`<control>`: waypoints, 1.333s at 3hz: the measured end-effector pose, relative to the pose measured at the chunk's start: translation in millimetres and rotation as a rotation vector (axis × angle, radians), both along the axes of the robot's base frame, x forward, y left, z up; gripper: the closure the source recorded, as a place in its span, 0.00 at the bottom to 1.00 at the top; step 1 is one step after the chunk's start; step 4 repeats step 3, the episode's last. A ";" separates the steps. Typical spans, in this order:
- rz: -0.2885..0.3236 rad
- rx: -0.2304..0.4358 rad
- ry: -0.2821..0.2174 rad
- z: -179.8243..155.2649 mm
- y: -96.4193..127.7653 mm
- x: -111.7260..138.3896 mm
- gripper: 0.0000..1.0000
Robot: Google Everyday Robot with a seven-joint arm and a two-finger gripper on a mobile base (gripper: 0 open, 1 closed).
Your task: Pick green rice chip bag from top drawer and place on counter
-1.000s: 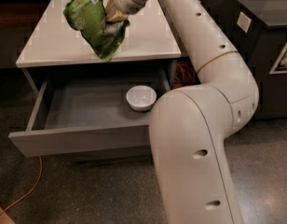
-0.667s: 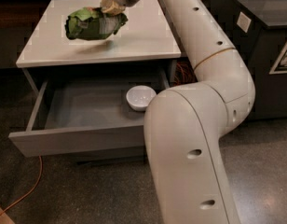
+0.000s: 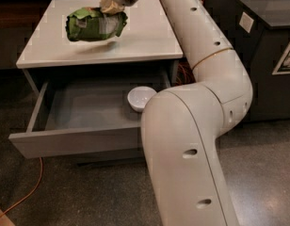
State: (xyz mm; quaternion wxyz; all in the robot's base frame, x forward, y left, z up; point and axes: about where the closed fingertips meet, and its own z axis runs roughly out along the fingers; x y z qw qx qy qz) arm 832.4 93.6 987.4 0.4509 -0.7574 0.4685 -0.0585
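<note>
The green rice chip bag [image 3: 94,25] has dropped almost onto the counter [image 3: 149,36] surface, upper left, with the gripper [image 3: 112,7] fingers letting go of it.

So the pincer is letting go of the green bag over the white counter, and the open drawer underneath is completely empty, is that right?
Not quite: the top drawer is not empty. The camera view shows a white bowl sitting inside it, toward its right side. The rest holds: the pincer is letting go of the green rice chip bag over the counter, and the drawer is pulled open.
</note>
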 end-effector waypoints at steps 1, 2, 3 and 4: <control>0.003 -0.001 0.005 -3.5 2.8 0.5 0.30; 0.007 -0.003 0.010 -7.5 5.9 1.1 0.05; 0.009 -0.004 0.013 -9.9 7.8 1.4 0.00; 0.009 -0.004 0.013 -9.9 7.8 1.4 0.00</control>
